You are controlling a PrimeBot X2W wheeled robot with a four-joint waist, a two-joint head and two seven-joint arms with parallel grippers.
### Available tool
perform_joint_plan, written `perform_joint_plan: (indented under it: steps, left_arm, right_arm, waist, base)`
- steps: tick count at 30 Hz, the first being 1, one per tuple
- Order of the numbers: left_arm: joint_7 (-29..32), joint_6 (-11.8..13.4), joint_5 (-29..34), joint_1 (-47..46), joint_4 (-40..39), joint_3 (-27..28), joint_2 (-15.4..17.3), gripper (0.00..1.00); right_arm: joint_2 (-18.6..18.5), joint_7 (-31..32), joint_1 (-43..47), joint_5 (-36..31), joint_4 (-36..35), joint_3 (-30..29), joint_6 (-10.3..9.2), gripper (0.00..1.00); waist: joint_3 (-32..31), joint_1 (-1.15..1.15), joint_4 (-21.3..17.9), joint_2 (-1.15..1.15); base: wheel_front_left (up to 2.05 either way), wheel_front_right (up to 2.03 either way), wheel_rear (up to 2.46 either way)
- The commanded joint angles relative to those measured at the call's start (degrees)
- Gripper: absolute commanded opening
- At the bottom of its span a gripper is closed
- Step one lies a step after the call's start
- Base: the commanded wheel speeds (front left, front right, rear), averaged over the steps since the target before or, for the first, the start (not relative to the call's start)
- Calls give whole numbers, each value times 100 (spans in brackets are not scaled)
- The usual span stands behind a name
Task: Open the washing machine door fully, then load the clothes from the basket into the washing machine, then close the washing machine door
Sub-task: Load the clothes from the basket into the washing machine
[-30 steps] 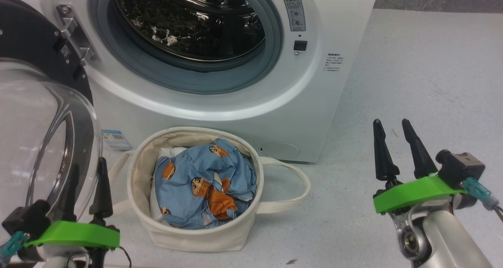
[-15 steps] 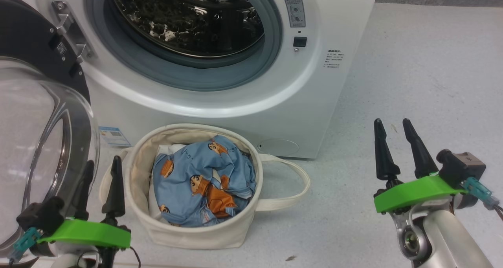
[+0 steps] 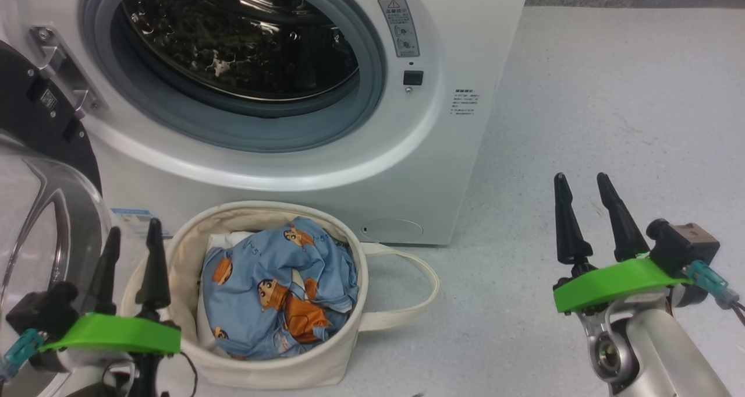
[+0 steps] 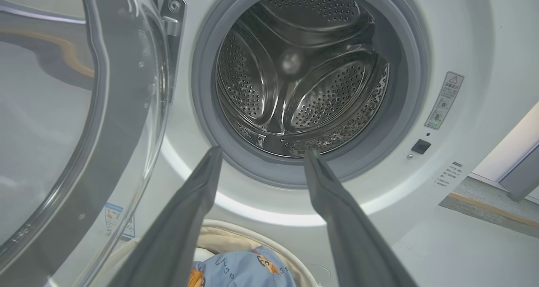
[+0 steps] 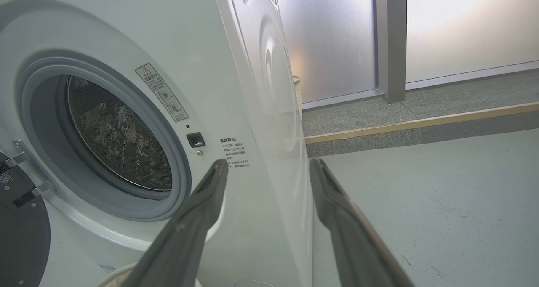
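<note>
Pale grey speckled floor (image 3: 593, 94) carries the white washing machine (image 3: 430, 170) at the back w/ the cream basket (image 3: 273, 371) standing just in front, one handle loop (image 3: 387, 316) lying flat on the rt.

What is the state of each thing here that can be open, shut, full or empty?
washing machine door: open, swung out to the left.
drum: empty.
basket: upright on the floor, partly filled.
clothes: crumpled, in the basket.
left claw: open, empty.
right claw: open, empty.
</note>
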Motion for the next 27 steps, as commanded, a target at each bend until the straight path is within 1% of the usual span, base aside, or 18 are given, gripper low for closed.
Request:
perform_joint_plan:
  steps: [1,7,16,24,27]
  left_arm:
    - [-69,-33,70,-144,-98,287,138,100]
    - [-69,-33,102,-179,-26,360,114,100]
    - [-69,-33,-14,-197,41,381,105,100]
    - [-69,-33,-30,-237,76,352,105,100]
    - [-69,-33,-11,-235,91,252,57,100]
  right_arm:
    - [-33,-70,-171,-23,-197,130,2,100]
    - [-56,-70,-179,-15,-203,176,2,100]
    - [-96,-70,-183,6,-195,231,2,100]
    - [-117,-70,-211,-11,-193,254,2,100]
    - [-114,-70,-231,-17,-205,265,2,100]
  waist:
    - [-4,-1,0,0]
    - [-10,-1,15,0]
    - [6,-1,56,0]
    - [64,-1,72,0]
    - [124,-1,72,0]
  base:
    - [9,-9,0]
    - [0,0,0]
    - [0,0,0]
    - [0,0,0]
    - [0,0,0]
